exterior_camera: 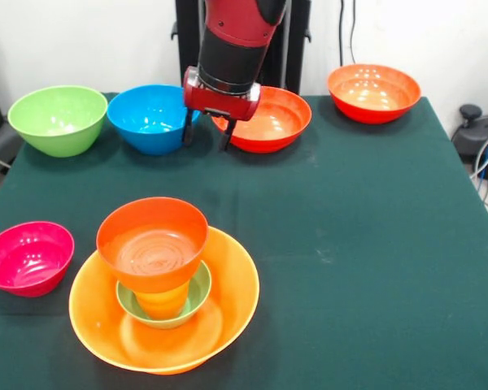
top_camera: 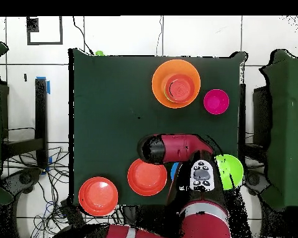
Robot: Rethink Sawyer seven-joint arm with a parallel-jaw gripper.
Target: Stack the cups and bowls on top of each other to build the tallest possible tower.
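Note:
The tower stands at the near left in the front view: the largest orange bowl (exterior_camera: 228, 284) holds a small green bowl (exterior_camera: 200, 286), an upright orange cup (exterior_camera: 164, 302) and a small red-orange bowl (exterior_camera: 152, 242) on top. In the overhead view the tower (top_camera: 176, 83) is at the upper middle. My gripper (exterior_camera: 206, 134) is open and empty. It hangs low at the table's far side, between a blue bowl (exterior_camera: 150, 118) and a red-orange bowl (exterior_camera: 268, 122), far from the tower. A small green thing (top_camera: 99, 53) at the table's corner may be the green cup.
A pink bowl (exterior_camera: 27, 257) sits left of the tower. A green bowl (exterior_camera: 58, 119) is at the far left and a second red-orange bowl (exterior_camera: 373, 93) at the far right. My arm (top_camera: 182, 149) hides most of the blue bowl from above.

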